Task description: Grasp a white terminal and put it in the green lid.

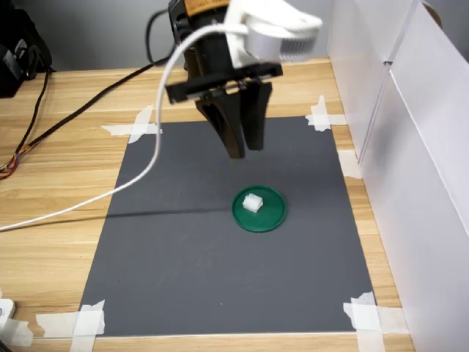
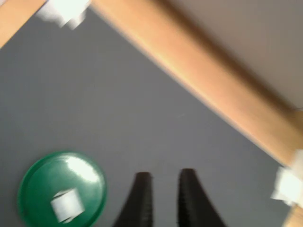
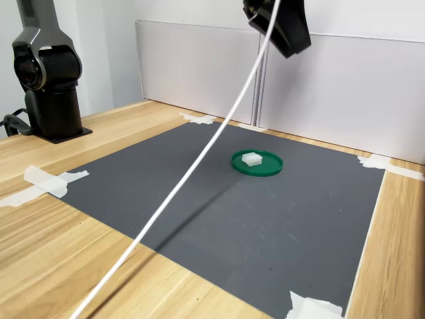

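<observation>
The green lid (image 1: pixel 272 217) lies on the dark grey mat a little right of centre in the first exterior view. The white terminal (image 1: pixel 252 202) rests inside it, toward its rim. My gripper (image 1: pixel 246 152) hangs above the mat, behind and slightly left of the lid in the first exterior view, well clear of it. Its black fingers stand slightly apart with nothing between them. The wrist view shows the lid (image 2: pixel 42 175) holding the terminal (image 2: pixel 66 205), off to one side of the gripper (image 2: pixel 163 177). In the second exterior view the lid (image 3: pixel 268 167) and terminal (image 3: pixel 252 158) sit mid-mat.
The grey mat (image 1: pixel 183 249) is taped to a wooden table (image 1: pixel 58 169) at its corners. A white cable (image 1: pixel 110 194) hangs from the arm across the mat's left side. White panels (image 1: pixel 418 147) wall the right side. A black camera stand (image 3: pixel 50 80) stands at the second exterior view's left.
</observation>
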